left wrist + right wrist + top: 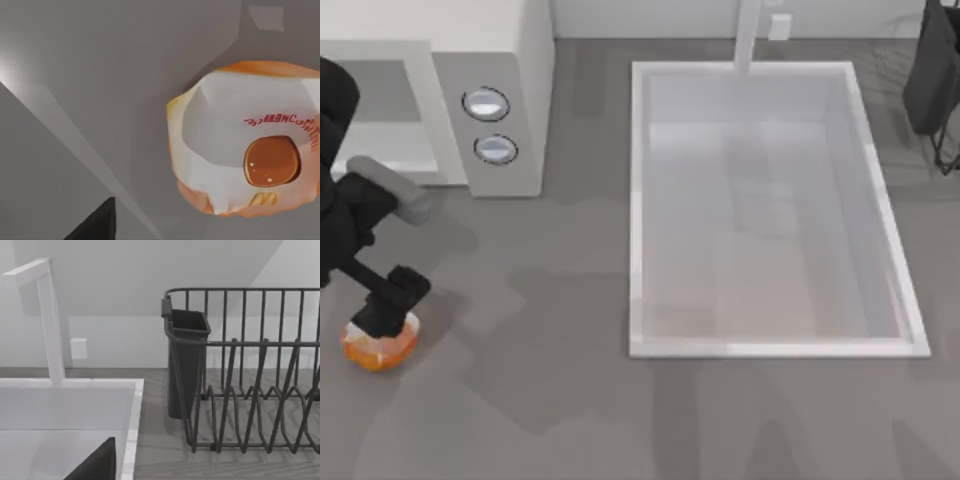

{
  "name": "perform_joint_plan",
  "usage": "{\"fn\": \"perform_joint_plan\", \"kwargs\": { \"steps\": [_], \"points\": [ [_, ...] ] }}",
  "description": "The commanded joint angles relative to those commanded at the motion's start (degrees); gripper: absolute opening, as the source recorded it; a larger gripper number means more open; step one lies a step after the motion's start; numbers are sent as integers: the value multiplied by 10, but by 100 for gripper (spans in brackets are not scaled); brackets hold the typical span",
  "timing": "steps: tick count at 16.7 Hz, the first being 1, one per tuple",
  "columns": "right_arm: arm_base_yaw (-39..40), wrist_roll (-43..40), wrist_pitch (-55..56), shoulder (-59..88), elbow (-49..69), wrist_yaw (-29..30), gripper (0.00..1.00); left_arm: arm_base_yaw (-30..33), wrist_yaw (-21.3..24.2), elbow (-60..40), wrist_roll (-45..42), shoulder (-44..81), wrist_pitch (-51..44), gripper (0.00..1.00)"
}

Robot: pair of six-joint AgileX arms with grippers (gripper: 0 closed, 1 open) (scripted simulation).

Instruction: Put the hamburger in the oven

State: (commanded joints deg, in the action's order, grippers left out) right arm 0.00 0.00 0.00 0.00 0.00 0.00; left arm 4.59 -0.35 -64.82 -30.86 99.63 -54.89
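Hovering at the lower left of the top view, my left hand sits directly over the small rounded orange hamburger in its pale wrapper, which rests on the grey counter. Whether the fingers are apart or together, I cannot tell. In the left wrist view the hamburger shows a whitish wrapper with red lettering, a glossy red-orange spot and a yellow logo, lying on the counter. The white boxy oven with two round silver-grey knobs stacked on its side panel stands at the upper left of the top view, well apart from the hamburger, its front cavity open. A large white rectangular sink basin occupies the centre right. My right arm is parked at the upper right, near a dark wire dish rack beside the sink's white faucet.
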Motion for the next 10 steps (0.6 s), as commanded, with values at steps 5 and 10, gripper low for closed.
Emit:
{"fn": "perform_joint_plan", "kwargs": {
  "steps": [5, 10],
  "points": [
    [0, 0, 0, 0, 0, 0, 100, 1, 0, 46, -2, 44, 91, 100],
    [0, 0, 0, 0, 0, 0, 100, 0, 0, 89, -4, 91, 179, 100]
  ]
}}
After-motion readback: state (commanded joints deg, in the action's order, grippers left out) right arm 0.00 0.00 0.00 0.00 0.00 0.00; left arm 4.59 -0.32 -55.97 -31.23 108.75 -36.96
